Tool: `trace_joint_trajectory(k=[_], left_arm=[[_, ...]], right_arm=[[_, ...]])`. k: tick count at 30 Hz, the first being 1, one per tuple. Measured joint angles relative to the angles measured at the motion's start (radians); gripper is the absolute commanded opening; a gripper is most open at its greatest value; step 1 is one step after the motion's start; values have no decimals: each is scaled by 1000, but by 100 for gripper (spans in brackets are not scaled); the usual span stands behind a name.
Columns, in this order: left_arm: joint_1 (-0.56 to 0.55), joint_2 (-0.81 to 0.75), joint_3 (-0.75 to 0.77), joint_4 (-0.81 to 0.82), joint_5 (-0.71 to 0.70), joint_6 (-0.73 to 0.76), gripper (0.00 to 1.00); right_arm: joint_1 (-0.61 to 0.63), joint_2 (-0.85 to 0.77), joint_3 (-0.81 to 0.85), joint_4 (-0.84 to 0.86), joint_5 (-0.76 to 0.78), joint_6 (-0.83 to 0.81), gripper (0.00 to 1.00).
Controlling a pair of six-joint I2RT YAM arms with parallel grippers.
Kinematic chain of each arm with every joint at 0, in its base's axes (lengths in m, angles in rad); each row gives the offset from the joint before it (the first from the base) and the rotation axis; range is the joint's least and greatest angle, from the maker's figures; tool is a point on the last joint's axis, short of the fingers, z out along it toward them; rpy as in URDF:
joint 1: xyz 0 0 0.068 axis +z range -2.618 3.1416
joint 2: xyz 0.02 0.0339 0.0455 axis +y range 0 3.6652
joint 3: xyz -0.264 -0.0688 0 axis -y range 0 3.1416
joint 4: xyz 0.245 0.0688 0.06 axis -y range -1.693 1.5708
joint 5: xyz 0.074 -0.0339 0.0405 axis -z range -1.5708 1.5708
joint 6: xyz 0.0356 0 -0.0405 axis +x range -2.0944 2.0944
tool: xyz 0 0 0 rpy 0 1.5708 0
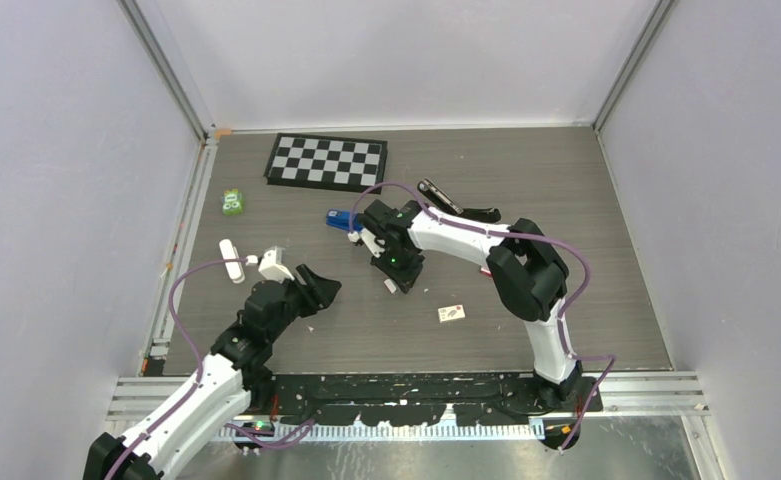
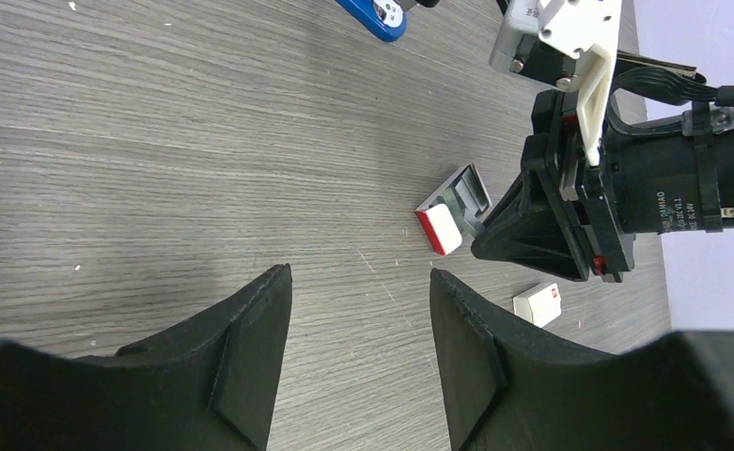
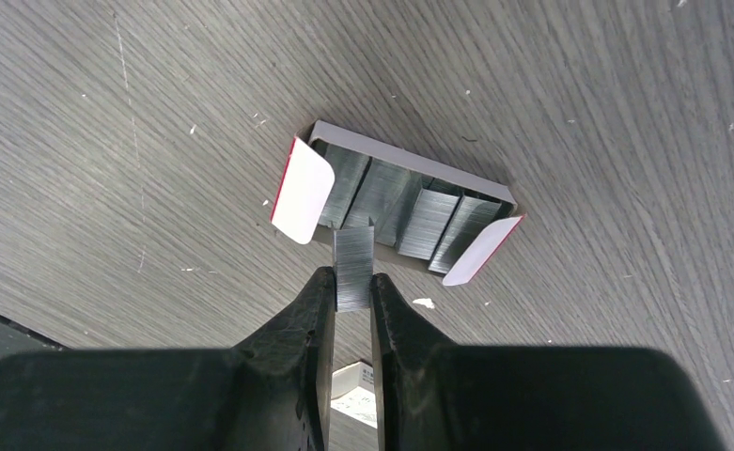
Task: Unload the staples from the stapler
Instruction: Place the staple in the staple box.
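Staple strip (image 3: 353,249): being pinched by its end in the closed right claw (image 3: 352,282), over the open staple box (image 3: 410,162).
Blue stapler (image 1: 340,220): lying just beyond that claw.
Left claw (image 2: 359,274): being held open and empty nearby.
Risk: the strip is likely being snapped or scattered if released off-centre.
Surface: the grey wood-grain tabletop (image 1: 566,200) is being speckled with debris.
Room: being enclosed by pale walls (image 1: 416,60).

small blue stapler (image 1: 339,220) lies flat mid-table; a grey staple strip (image 3: 352,268) is pinched upright just over the open staple box (image 3: 303,193).
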Motion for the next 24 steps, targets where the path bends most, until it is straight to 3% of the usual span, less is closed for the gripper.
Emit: trace_joint_trajectory(k=[24], left_arm=[[0, -23, 0, 0, 0, -1, 57]], right_arm=[[0, 28, 27, -4, 27, 5, 20]])
